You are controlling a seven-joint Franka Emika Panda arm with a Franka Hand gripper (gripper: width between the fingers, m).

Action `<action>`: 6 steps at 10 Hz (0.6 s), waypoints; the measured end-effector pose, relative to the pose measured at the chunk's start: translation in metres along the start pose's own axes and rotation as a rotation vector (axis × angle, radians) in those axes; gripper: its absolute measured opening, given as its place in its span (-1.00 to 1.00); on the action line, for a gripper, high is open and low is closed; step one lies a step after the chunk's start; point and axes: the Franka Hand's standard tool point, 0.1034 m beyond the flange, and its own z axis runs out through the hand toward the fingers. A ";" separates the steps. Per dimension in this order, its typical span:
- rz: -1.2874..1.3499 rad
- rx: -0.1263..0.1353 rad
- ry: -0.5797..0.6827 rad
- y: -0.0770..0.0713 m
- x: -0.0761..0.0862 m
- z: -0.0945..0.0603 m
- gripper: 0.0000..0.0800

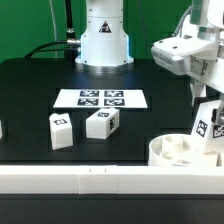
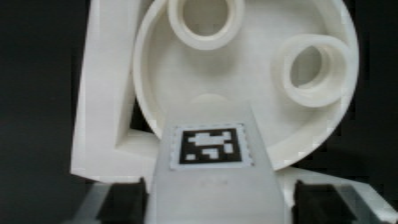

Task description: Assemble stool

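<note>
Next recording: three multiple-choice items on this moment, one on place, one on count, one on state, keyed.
1. In the exterior view the seat lies: A at the far left; B lower right, by the rail; C beside the robot base.
2. Loose legs by the marker board number: A one; B four; C two.
3. The seat's sockets in the wrist view are: A empty; B filled; C taped.
B: it sits beside the rail. C: a second leg lies beside the first. A: both show hollow.

Glossy white rounded arm, black cables by its base, white end effector.
</note>
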 end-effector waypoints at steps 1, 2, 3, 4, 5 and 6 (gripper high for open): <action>0.022 0.000 0.000 0.000 0.000 0.000 -0.15; 0.022 0.000 0.000 0.000 -0.001 0.000 -0.15; 0.055 0.006 0.001 -0.001 -0.001 0.001 -0.15; 0.133 0.023 -0.004 -0.002 -0.004 0.001 -0.15; 0.234 0.031 -0.004 -0.003 -0.005 0.001 -0.15; 0.304 0.032 0.000 -0.003 -0.007 0.001 -0.15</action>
